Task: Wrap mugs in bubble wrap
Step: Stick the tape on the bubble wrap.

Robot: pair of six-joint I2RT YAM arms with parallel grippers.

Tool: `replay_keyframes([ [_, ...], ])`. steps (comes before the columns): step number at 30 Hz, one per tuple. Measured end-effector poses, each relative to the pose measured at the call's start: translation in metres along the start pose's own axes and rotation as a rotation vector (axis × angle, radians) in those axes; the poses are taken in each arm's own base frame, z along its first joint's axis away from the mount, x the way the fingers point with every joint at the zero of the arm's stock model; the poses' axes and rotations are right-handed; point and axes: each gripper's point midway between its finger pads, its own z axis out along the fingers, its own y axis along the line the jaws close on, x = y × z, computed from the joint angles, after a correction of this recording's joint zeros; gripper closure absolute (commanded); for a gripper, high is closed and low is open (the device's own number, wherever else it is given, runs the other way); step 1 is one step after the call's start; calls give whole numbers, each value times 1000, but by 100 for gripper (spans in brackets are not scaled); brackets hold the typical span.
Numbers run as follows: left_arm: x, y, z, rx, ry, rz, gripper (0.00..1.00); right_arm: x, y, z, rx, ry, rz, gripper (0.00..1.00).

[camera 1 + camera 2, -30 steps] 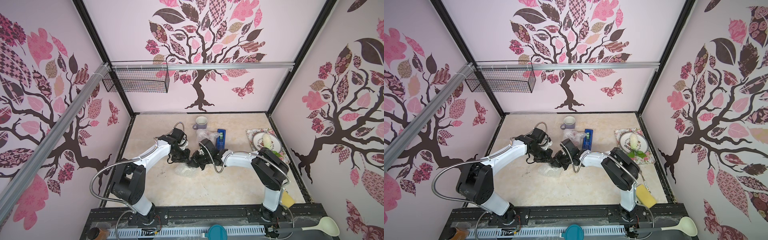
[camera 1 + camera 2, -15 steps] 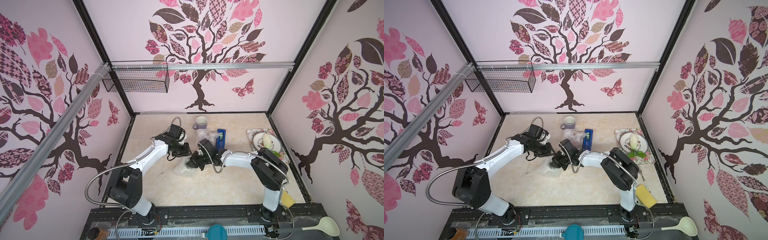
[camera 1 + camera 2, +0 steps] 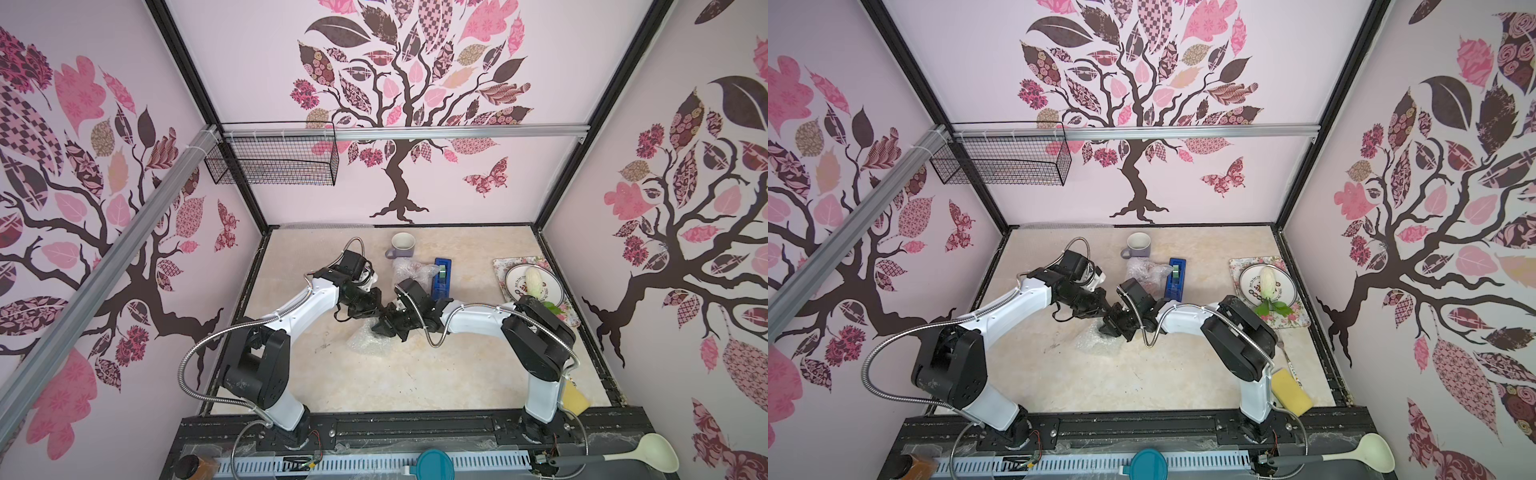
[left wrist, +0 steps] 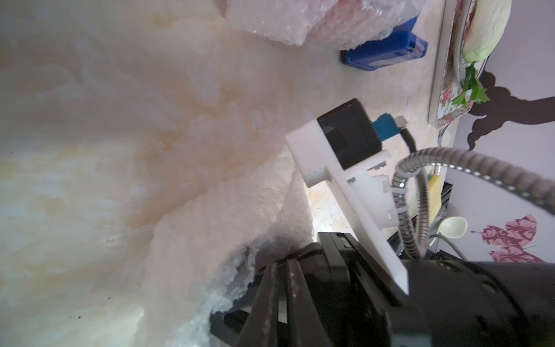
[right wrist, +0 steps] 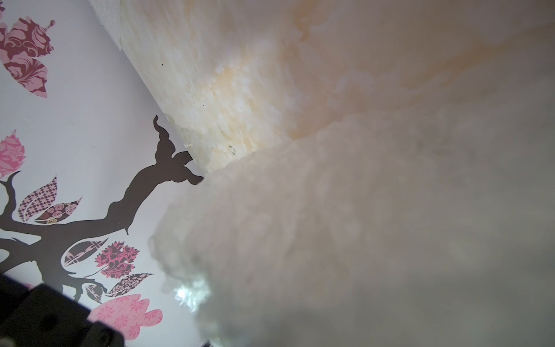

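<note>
A pale lavender mug [image 3: 402, 243] [image 3: 1138, 243] stands upright at the back of the table. Just in front of it lies a bundle of bubble wrap with something reddish inside [image 3: 409, 269] [image 4: 300, 21]. A loose sheet of bubble wrap [image 3: 365, 340] [image 3: 1092, 343] [image 4: 216, 228] lies mid-table, one edge pulled up off the table. My left gripper [image 3: 379, 308] [image 4: 280, 264] is shut at that raised edge. My right gripper [image 3: 382, 328] meets it there. The sheet [image 5: 330, 225] covers the right wrist view and hides the right jaws.
A blue tape dispenser [image 3: 442, 276] [image 4: 387, 54] lies right of the bundle. A floral tray [image 3: 569, 320] with a plate [image 3: 515, 278] and food sits at the right. A yellow sponge [image 3: 575, 399] lies by the right arm's base. A wire basket [image 3: 270, 160] hangs on the back left wall.
My left gripper let go, lifted back from the wrap, then came down beside the right gripper and shut again. The right arm has barely moved.
</note>
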Motion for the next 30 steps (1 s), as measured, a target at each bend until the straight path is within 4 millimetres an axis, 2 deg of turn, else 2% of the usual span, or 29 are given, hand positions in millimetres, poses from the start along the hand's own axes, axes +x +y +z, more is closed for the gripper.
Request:
replay_keyframes([
  [3,5,9,2,-8,34,-32,94,0,0,0,-8,0,-2,100],
  [6,7,8,-3,10,40,-51,94,0,1,0,-12,-1,-4,100],
  [9,14,-1,-17,41,12,-52,96,0,1,0,-13,-1,-4,100],
  [11,23,-7,-29,66,-14,-51,100,0,2,0,-14,-1,-4,100],
  [14,40,-8,-38,87,-27,-65,100,0,2,0,-16,-1,-4,100],
  [19,61,5,-30,74,16,-112,100,0,2,0,-16,-1,-3,100],
  [25,70,13,-19,63,68,-126,100,0,2,0,-16,-1,-3,100],
  [30,87,26,-10,31,118,-128,100,0,2,1,-16,2,-3,100],
])
